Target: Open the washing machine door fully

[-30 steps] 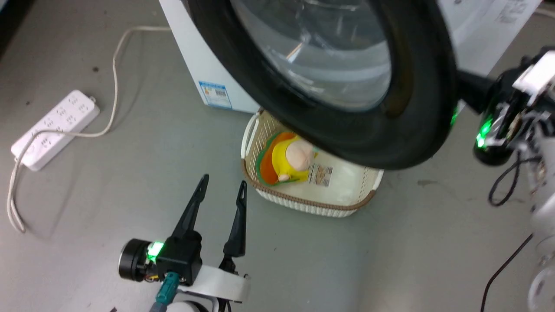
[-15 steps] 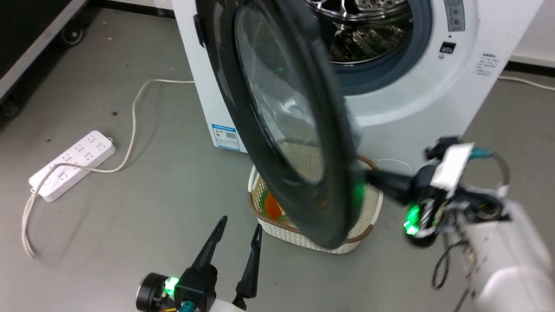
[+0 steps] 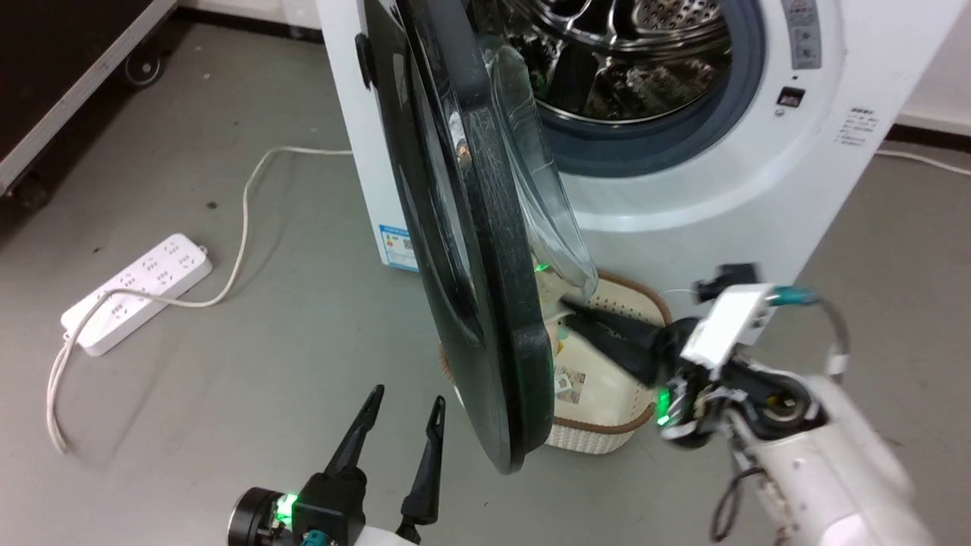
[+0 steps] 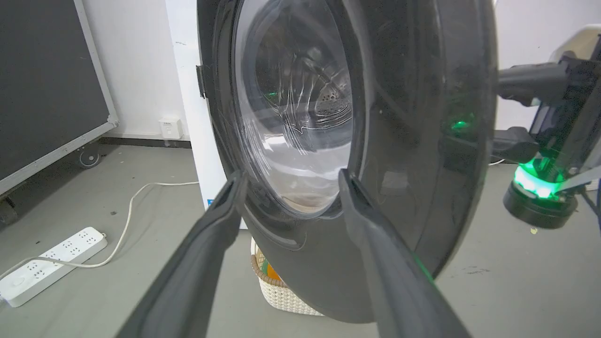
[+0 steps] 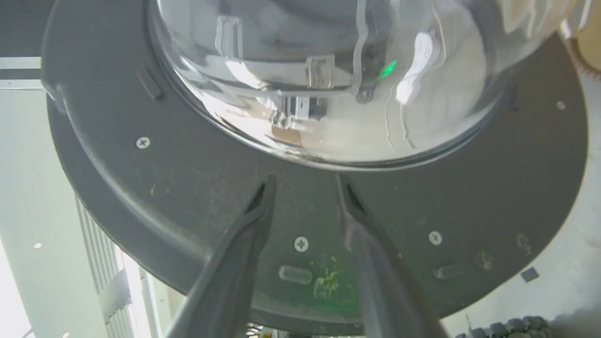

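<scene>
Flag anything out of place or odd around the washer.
The cream basket sits on the floor right under the open washing machine door, close to the washing machine. A white power strip lies loose at left, cord trailing. Nothing looks spilled.

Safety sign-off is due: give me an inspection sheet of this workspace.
Surface: grey floor, a few dark specks.
Job's things: washing machine door partly open; washing machine, drum exposed.
Clutter: cream basket on the floor under the door.
Grippers: left gripper open, hovering clear of the door; right gripper jaws apart, tips at the door's inner face, gripping nothing.
Cables: power strip and its white cord on the floor, left of the machine.
Surroundings: black wheeled case, white wall.
</scene>
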You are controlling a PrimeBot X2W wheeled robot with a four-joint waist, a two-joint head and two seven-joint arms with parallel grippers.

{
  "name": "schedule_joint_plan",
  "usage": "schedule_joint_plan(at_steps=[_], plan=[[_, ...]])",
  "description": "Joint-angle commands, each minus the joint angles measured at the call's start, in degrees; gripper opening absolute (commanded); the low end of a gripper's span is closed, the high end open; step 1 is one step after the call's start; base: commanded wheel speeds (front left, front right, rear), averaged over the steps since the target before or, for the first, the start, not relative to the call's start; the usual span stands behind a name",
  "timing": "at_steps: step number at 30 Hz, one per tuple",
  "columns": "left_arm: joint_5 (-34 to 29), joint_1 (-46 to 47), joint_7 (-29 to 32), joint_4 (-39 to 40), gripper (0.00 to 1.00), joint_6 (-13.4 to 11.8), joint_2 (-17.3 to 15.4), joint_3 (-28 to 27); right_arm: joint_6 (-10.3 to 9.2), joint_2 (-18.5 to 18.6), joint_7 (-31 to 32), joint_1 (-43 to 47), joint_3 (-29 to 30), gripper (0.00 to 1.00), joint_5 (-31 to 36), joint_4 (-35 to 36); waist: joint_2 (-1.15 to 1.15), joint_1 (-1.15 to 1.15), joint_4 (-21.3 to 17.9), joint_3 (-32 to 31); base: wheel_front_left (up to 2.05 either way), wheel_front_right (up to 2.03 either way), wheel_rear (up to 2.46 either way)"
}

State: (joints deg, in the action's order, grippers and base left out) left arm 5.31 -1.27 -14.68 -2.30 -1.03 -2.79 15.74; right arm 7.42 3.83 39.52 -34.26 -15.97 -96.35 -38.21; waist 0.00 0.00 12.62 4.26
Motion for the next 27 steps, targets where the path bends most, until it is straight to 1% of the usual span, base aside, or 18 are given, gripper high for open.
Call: schedule_joint_plan(at_steps=[1, 2, 3, 4, 8, 12, 14, 15, 17, 20, 23, 27], plan=[[0.27, -0.67, -0.32, -0.12, 1.0, -0.09, -0.09, -0.59, 0.07, 2.26, -3.55, 1.47, 0.53, 1.0, 2.35, 1.75, 0.0, 0.0, -0.68, -1.08, 0.0, 0.0, 0.0], [0.27, -0.67, -0.32, -0.12, 1.0, -0.09, -0.09, -0.59, 0.07, 2.26, -3.55, 1.47, 0.53, 1.0, 2.35, 1.75, 0.0, 0.0, -0.68, -1.08, 0.0, 0.0, 0.0], [0.26, -0.62, -0.32, -0.14, 1.0, 0.0, -0.09, -0.88, 0.07, 3.51, -5.95, 1.91, 0.6, 1.0, 4.26, 3.23, 0.0, 0.0, -1.01, -1.59, 0.0, 0.0, 0.0], [0.46, -0.45, -0.32, 0.13, 1.0, 0.0, -0.09, -1.65, 0.07, 7.42, -14.63, 4.04, 0.77, 1.0, 11.44, 9.61, 0.0, 0.0, -2.28, -2.76, 0.0, 0.0, 0.0], [1.08, -0.53, -0.32, 0.23, 1.0, -0.19, -0.09, -2.61, 0.07, 13.31, -29.54, 8.08, -0.17, 1.0, 25.06, 19.22, 0.0, 0.0, -4.28, -4.22, 0.0, 0.0, 0.0], [1.9, -1.14, -0.32, 0.11, 1.0, -0.36, -0.09, -4.06, 0.07, 18.0, -41.19, 12.73, -1.91, 1.0, 36.94, 25.64, 0.0, 0.0, -6.36, -5.45, 0.0, 0.0, 0.0], [2.04, -1.48, -0.32, 0.16, 1.0, -0.37, -0.09, -4.75, 0.07, 20.28, -46.0, 14.8, -2.2, 1.0, 43.51, 27.44, 0.0, 0.0, -7.36, -5.84, 0.0, 0.0, 0.0], [2.01, -1.68, -0.32, 0.2, 1.0, -0.3, -0.09, -5.06, 0.07, 20.74, -48.07, 15.85, -1.78, 1.0, 46.19, 27.89, 0.0, 0.0, -7.86, -5.97, 0.0, 0.0, 0.0], [1.94, -2.08, -0.32, 0.38, 1.0, 0.01, -0.09, -5.73, 0.07, 21.07, -51.09, 17.76, -0.86, 1.0, 51.84, 28.75, 0.0, 0.0, -8.91, -6.14, 0.0, 0.0, 0.0], [1.77, -2.48, -0.32, 0.48, 1.0, 0.71, -0.09, -6.87, 0.07, 19.31, -53.13, 21.27, 2.75, 1.0, 59.81, 29.59, 0.0, 0.0, -9.88, -6.26, 0.0, 0.0, 0.0], [1.59, -2.8, -0.32, 0.48, 1.0, 1.4, -0.09, -8.07, 0.07, 15.66, -53.95, 25.62, 7.4, 1.0, 67.59, 31.08, 0.0, 0.0, -10.6, -6.38, 0.0, 0.0, 0.0], [1.43, -3.6, -0.32, 0.43, 1.0, 1.83, -0.09, -8.91, 0.07, 9.72, -54.33, 31.91, 12.29, 1.0, 76.37, 33.32, 0.0, 0.0, -11.17, -6.48, 0.0, 0.0, 0.0]])
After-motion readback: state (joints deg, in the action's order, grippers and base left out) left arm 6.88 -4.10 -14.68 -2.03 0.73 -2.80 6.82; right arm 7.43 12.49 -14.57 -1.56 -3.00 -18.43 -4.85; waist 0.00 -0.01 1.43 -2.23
